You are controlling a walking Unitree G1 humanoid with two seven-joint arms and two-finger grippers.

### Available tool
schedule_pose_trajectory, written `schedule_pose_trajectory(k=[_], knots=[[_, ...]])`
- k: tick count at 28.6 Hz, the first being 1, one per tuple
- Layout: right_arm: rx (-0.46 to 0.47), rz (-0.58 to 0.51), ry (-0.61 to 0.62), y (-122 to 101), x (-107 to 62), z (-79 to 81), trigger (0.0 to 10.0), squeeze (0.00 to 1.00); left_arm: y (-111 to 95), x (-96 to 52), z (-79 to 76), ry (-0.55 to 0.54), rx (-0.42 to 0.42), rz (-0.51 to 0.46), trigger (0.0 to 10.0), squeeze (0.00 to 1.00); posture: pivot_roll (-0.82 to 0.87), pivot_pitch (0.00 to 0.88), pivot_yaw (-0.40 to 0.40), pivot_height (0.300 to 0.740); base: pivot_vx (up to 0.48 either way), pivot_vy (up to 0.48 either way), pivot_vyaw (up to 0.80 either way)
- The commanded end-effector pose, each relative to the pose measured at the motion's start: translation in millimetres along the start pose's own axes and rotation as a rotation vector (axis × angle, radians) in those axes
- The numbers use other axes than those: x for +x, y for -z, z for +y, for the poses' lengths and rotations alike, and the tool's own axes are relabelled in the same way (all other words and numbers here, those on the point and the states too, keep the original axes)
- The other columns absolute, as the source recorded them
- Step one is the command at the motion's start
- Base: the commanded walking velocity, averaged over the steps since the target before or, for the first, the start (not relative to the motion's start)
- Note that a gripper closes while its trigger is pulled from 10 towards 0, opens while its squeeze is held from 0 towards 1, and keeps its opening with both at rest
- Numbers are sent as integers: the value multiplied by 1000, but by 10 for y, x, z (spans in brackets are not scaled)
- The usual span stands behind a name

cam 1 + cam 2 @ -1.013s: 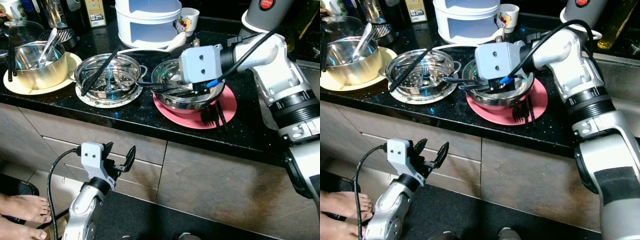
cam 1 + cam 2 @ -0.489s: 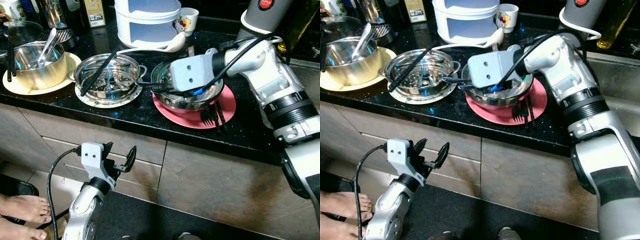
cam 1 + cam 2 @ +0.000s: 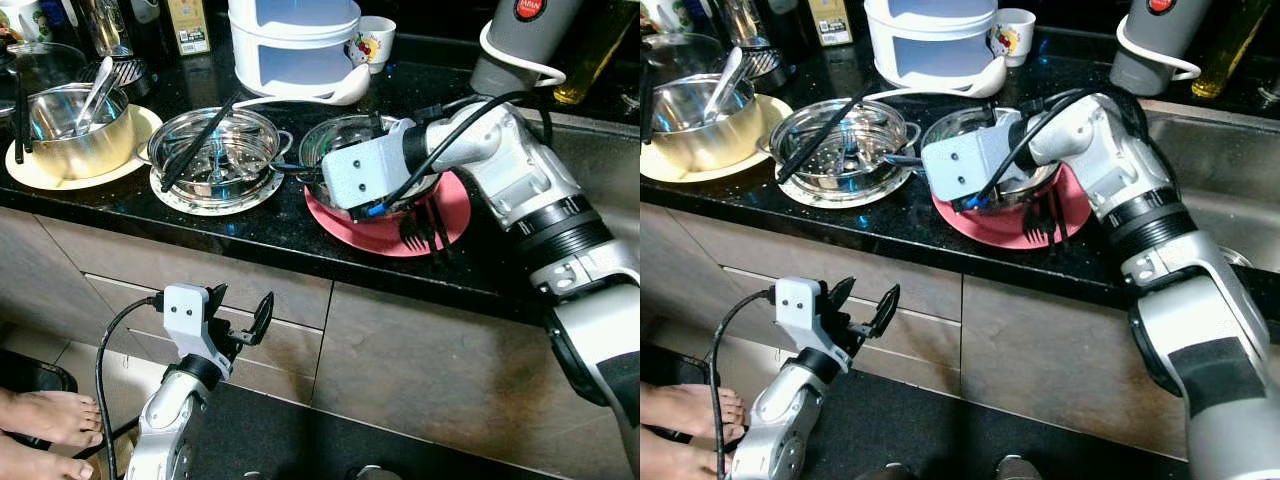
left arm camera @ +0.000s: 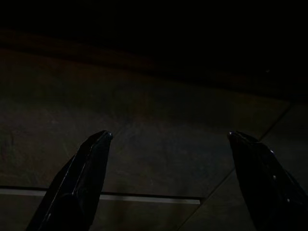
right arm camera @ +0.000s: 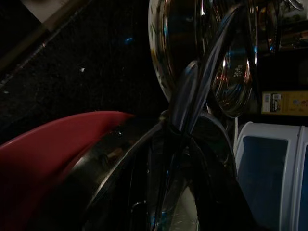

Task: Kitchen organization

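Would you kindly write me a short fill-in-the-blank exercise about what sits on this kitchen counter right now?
1. The steel bowl at the right gripper sits on a ____ plate.
2. The black fork lies on that plate's ____ edge.
3. The pot on the yellow plate holds a ____.
4. The left gripper hangs below the counter with its fingers ____.

Missing words: red; front; spoon; open

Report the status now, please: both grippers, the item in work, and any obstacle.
Right gripper at steel bowl on red plate, fingers hidden behind wrist housing. Left gripper open, idle before the cabinet. Black fork beside the bowl.
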State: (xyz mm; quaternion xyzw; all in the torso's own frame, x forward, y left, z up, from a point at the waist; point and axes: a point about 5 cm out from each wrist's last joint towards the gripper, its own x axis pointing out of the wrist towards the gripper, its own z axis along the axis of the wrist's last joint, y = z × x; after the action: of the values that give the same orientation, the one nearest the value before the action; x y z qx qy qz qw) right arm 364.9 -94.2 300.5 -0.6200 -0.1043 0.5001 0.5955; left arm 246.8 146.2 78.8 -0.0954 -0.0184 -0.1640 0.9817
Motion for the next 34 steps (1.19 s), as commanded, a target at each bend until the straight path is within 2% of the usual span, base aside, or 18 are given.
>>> schedule_pose_trajectory(k=[1, 3, 4, 5, 6, 12, 13, 14, 15, 16, 23, 24, 25, 26, 28, 29, 30, 34], knots=[[-1, 3, -2, 6, 39, 28, 10000, 0, 31, -33, -16, -1, -14, 12, 10000, 0, 11, 87, -48, 740, 0, 0, 0], [1, 1, 13, 1, 49, 18, 9804, 0, 30, -34, -18, -1, -15, 11, 10000, 0, 11, 89, -48, 740, 0, 0, 0], [3, 1, 27, 1, 54, 5, 1647, 0, 28, -33, -18, -1, -16, 11, 10000, 0, 12, 92, -48, 740, 0, 0, 0], [3, 2, 34, 2, 55, -2, 1647, 0, 27, -32, -18, -1, -16, 11, 10000, 0, 12, 92, -48, 740, 0, 0, 0], [4, 3, 39, 3, 54, -8, 0, 0, 27, -31, -18, -2, -17, 10, 10000, 0, 12, 92, -48, 740, 0, 0, 0], [3, 13, 68, 16, 32, -62, 118, 0, 24, -32, -16, -5, -17, 9, 10000, 0, 12, 96, -48, 740, 0, 0, 0], [2, 15, 73, 18, 27, -71, 4588, 0, 24, -31, -15, -5, -17, 9, 10000, 0, 11, 96, -47, 740, 0, 0, 0], [2, 15, 73, 18, 27, -71, 4588, 0, 24, -31, -15, -5, -17, 9, 10000, 0, 11, 96, -47, 740, 0, 0, 0], [-2, 20, 82, 23, 13, -92, 9451, 0, 24, -31, -13, -5, -17, 9, 10000, 0, 11, 95, -47, 740, 0, 0, 0], [-3, 21, 86, 23, 5, -103, 10000, 0, 24, -32, -12, -6, -17, 9, 10000, 0, 11, 95, -47, 740, 0, 0, 0], [4, 30, 96, 45, -24, -133, 10000, 0, 21, -31, -12, -8, -16, 8, 10000, 0, 12, 96, -47, 740, 0, 0, 0], [12, 27, 100, 51, -35, -141, 10000, 118, 20, -30, -14, -8, -16, 7, 10000, 0, 11, 97, -48, 740, 0, 0, 0], [10, 30, 115, 54, -41, -159, 10000, 1000, 20, -31, -14, -9, -16, 7, 10000, 0, 11, 98, -48, 740, 0, 0, 0], [6, 35, 130, 56, -45, -176, 10000, 1000, 19, -31, -14, -9, -16, 6, 10000, 0, 11, 98, -48, 740, 0, 0, 0], [10, 44, 141, 65, -45, -189, 10000, 894, 20, -31, -14, -9, -17, 6, 10000, 0, 11, 98, -48, 740, 0, 0, 0], [10, 52, 139, 73, -45, -189, 10000, 71, 19, -32, -14, -10, -17, 6, 10000, 0, 10, 98, -48, 740, 0, 0, 0], [9, 63, 129, 85, -43, -183, 10000, 0, 18, -31, -16, -10, -17, 5, 10000, 0, 11, 99, -49, 740, 0, 0, 0], [7, 64, 114, 89, -42, -176, 10000, 0, 16, -31, -15, -12, -18, 4, 10000, 0, 11, 101, -49, 740, 0, 0, 0]])
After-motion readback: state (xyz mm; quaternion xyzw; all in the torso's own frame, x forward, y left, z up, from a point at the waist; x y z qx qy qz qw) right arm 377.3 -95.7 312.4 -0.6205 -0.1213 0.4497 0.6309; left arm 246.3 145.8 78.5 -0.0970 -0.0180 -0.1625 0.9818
